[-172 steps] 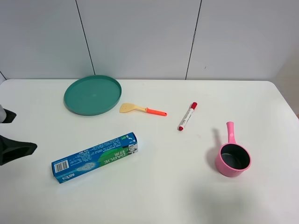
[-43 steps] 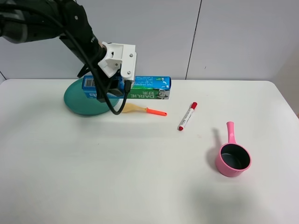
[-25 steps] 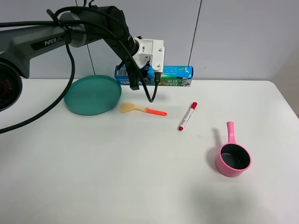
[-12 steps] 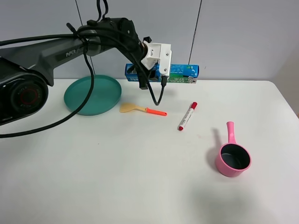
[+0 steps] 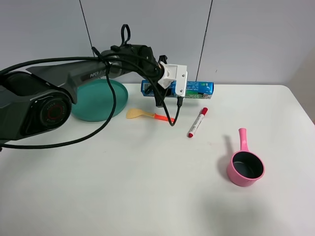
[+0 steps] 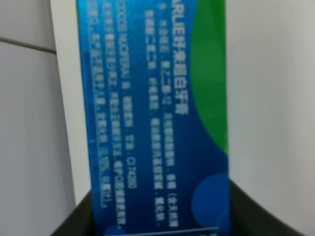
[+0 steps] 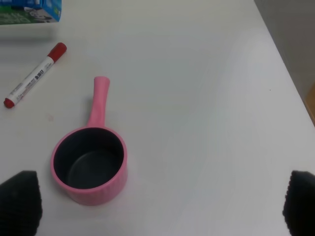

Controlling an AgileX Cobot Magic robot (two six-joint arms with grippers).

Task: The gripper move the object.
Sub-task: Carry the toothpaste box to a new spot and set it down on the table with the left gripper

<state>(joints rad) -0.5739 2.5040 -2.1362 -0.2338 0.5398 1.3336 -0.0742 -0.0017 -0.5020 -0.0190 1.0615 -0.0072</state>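
The blue-and-green DARLIE toothpaste carton [image 5: 194, 88] lies level in my left gripper [image 5: 166, 91], low over the back middle of the table, just behind the red-capped marker [image 5: 197, 122]. I cannot tell if it touches the table. The gripper's dark fingers are shut on the carton's left part. In the left wrist view the carton [image 6: 157, 113] fills the frame between the dark fingers [image 6: 74, 223]. My right gripper [image 7: 160, 206] is open and empty on the near side of the pink saucepan [image 7: 91, 167]. One end of the carton [image 7: 29, 11] shows there too.
A green plate [image 5: 96, 101] sits at the back left, partly behind the arm. A yellow spatula with an orange handle [image 5: 147, 115] lies in front of the carton. The pink saucepan [image 5: 244, 166] stands at the right. The wall runs close behind the carton.
My left gripper picked the carton up from the front left, carried it over the plate, then rightward along the back and lower. The other things have not moved.
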